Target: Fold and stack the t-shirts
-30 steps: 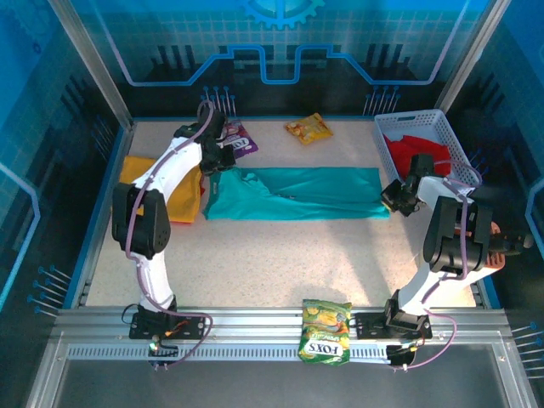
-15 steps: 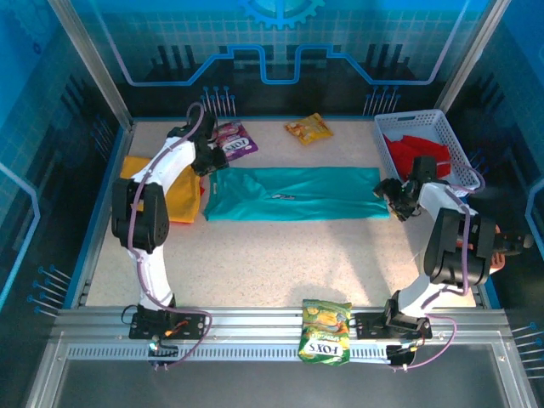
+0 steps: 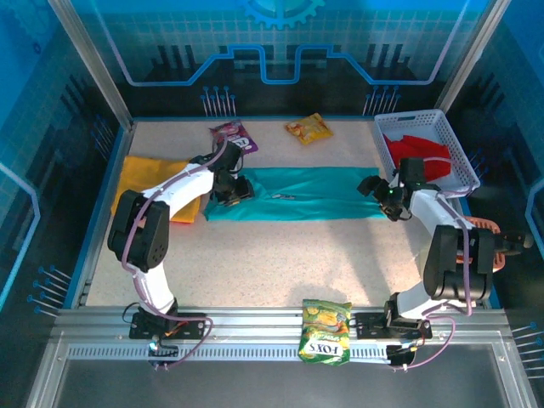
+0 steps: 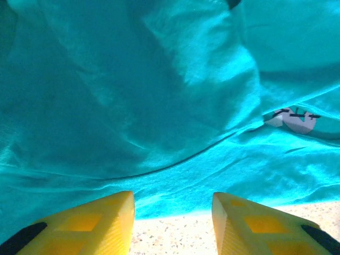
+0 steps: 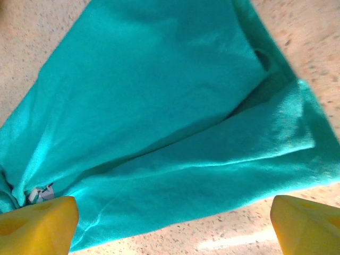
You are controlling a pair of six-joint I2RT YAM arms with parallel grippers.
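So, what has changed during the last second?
Both grippers opened and let go of the teal t-shirt. The left gripper moved from its far left corner toward its near edge; the right gripper shifted slightly left over its right end. Yellow-orange t-shirt, red t-shirt and snack packets stayed put.

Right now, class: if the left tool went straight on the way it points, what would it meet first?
Most likely the teal t-shirt: in the wrist view the left tool aims at its near edge, just past a strip of bare table. Depth is unclear.
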